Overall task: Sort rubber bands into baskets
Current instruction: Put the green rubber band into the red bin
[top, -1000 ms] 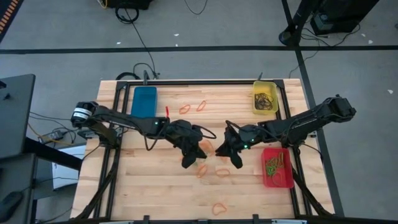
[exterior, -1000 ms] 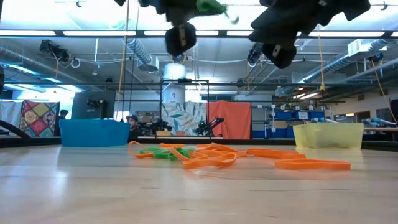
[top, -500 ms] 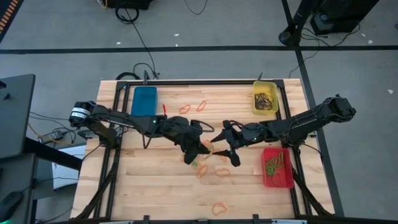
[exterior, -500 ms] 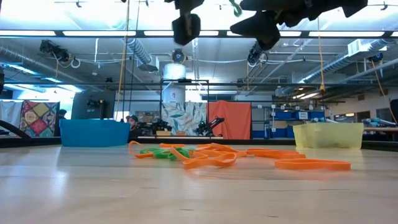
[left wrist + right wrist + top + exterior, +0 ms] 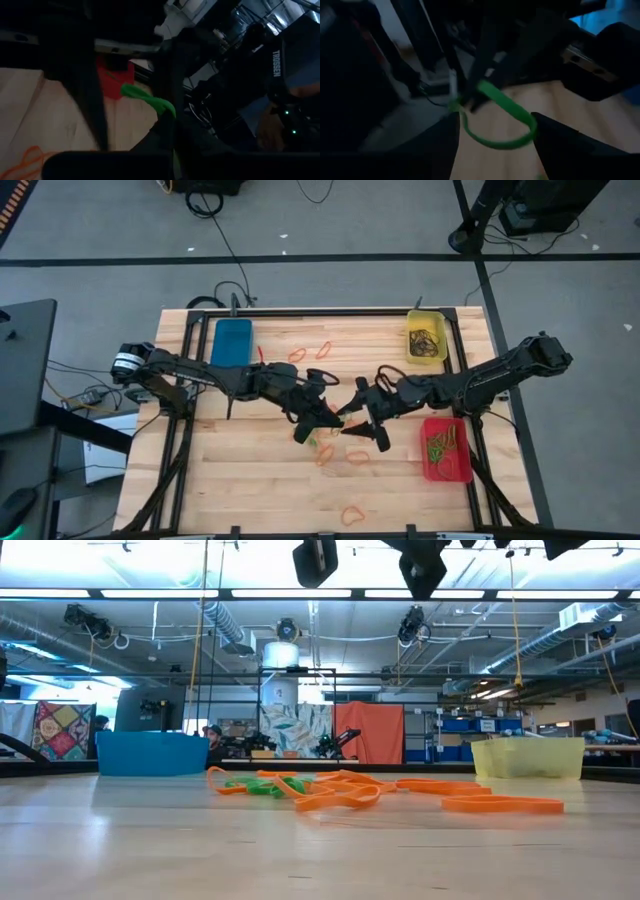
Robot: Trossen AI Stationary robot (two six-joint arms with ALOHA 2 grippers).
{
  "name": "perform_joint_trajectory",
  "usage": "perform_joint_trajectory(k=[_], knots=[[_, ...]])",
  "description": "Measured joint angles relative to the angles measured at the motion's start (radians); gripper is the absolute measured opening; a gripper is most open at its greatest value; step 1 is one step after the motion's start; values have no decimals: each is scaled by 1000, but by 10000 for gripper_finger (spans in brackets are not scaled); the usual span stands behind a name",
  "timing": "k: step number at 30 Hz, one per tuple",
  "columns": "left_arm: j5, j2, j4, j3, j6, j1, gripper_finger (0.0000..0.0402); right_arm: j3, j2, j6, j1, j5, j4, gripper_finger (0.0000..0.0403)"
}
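Above the table's middle, my left gripper (image 5: pixel 322 423) is shut on a green rubber band (image 5: pixel 495 117). My right gripper (image 5: pixel 358 413) faces it, open; its two fingers stand on either side of the band's hanging loop. Both grippers show only at the top edge of the low view. Orange rubber bands (image 5: pixel 340 455) and a green one (image 5: pixel 262 785) lie flat on the wood below. The blue basket (image 5: pixel 232 342) stands at the far left and the yellow basket (image 5: pixel 426 340) at the far right. The red basket (image 5: pixel 446 448) stands at the right edge. My left gripper pinches the green band between its two fingertips at one spot of the loop (image 5: pixel 476 95). The fingers come roughly level from the table's left. The rest of the loop (image 5: pixel 150 100) hangs slack beside the fingertips, clear of the table. My right gripper: whether its fingers touch the loop, I cannot tell.
More orange bands lie near the far edge (image 5: pixel 310 352) and the near edge (image 5: pixel 352 514). The yellow basket holds dark bands and the red one green bands. Black rails run along the table's left, right and far sides.
Both grippers have risen and tipped up toward level, going almost out of the low view's top. My right gripper has opened wide. My left gripper has stayed shut, and the green band has gone up with it.
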Motion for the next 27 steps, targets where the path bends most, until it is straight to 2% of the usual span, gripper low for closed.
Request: perform_joint_trajectory(k=[5, 11, 15, 22, 27], knots=[[2, -2, -1, 0, -29, -3, 14, 0, -5, 215, -12, -30, -23, 239], [3, -5, 8, 0, -33, -4, 15, 0, -2, 262, -16, -73, -54, 227], [4, -5, 11, 0, -12, -4, 15, 0, -2, 321, -16, -118, -11, 227], [55, -6, 33, 0, -3, -4, 16, 0, -2, 334, -20, -121, 105, 226], [61, -6, 7, 0, -8, -4, 16, 0, -1, 385, -33, -162, 110, 219]])
